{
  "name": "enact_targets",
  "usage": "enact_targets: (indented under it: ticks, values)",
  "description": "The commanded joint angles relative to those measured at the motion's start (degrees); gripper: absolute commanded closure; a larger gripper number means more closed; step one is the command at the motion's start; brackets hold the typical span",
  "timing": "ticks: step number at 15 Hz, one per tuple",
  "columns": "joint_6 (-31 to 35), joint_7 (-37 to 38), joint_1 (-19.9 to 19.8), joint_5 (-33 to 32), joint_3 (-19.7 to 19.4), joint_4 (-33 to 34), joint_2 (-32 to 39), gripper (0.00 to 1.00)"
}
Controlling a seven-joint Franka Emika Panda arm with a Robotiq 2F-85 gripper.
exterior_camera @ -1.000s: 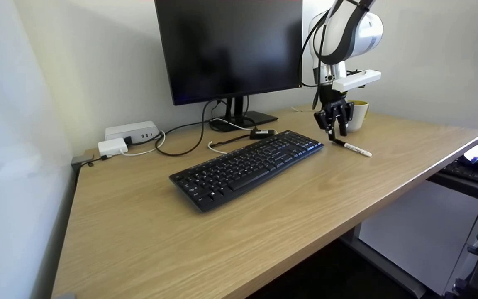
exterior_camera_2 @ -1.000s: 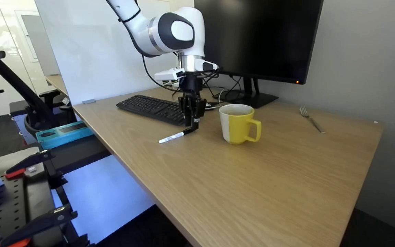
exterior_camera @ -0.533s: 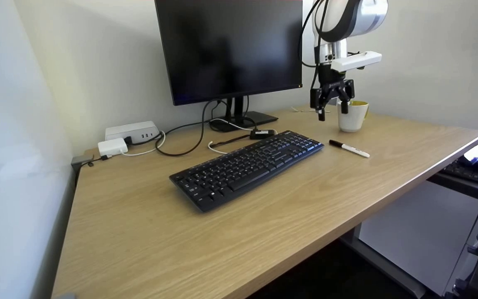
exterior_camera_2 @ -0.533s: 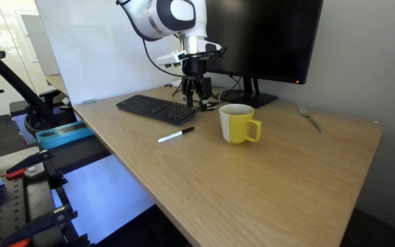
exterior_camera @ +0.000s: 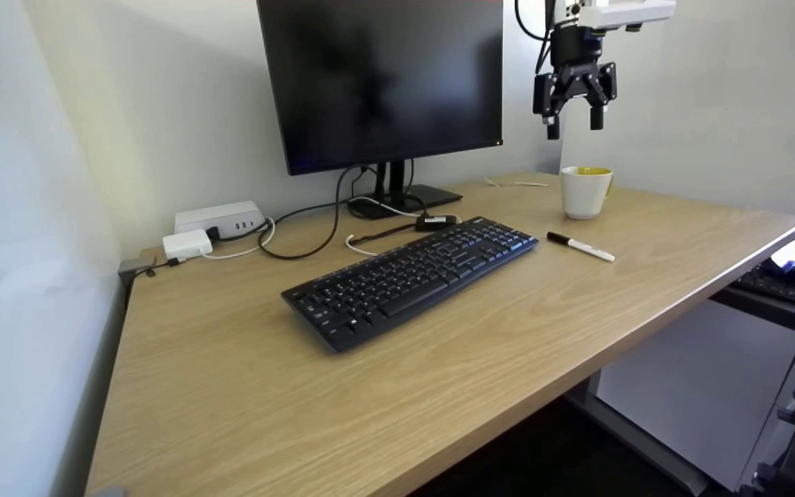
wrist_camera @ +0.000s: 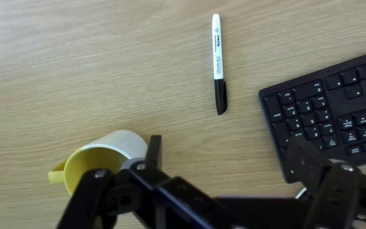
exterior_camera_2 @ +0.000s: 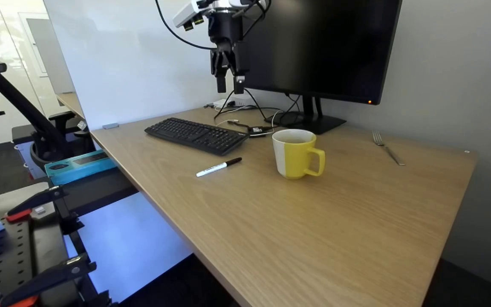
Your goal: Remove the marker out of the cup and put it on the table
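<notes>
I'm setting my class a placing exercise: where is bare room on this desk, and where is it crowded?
The table is bare from keyboard and marker to front edge, and between cup and fork. Behind the keyboard it's crowded: cables lie by the monitor stand.

Light-wood table [exterior_camera_2: 335, 226], marker [exterior_camera_2: 219, 167] lying near black keyboard [exterior_camera_2: 196, 135], upright yellow-and-white cup [exterior_camera_2: 294, 155], fork [exterior_camera_2: 385, 146], monitor stand [exterior_camera_2: 323, 125], white boxes [exterior_camera: 197, 221], cables [exterior_camera: 290, 257]

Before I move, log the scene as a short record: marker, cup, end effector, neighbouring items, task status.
marker: lying flat on the table, outside the cup, not touching the keyboard
cup: upright on the table, yellow and white
end effector: open, holding nothing, above the table
fork: on the table, apart from the cup
monitor: standing on the table, looks dark
task status: marker out and down; looks complete
</notes>
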Motion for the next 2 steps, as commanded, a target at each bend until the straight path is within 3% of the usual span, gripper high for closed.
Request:
enact_targets:
  ticks: [1, 2]
  values:
    - [-0.1, 0.1, -0.6, -0.2, 0.7, 0.1, -0.1, 0.00]
    - [0.1, 0.1, -0.6, -0.2, 0.6, 0.1, 0.4, 0.00]
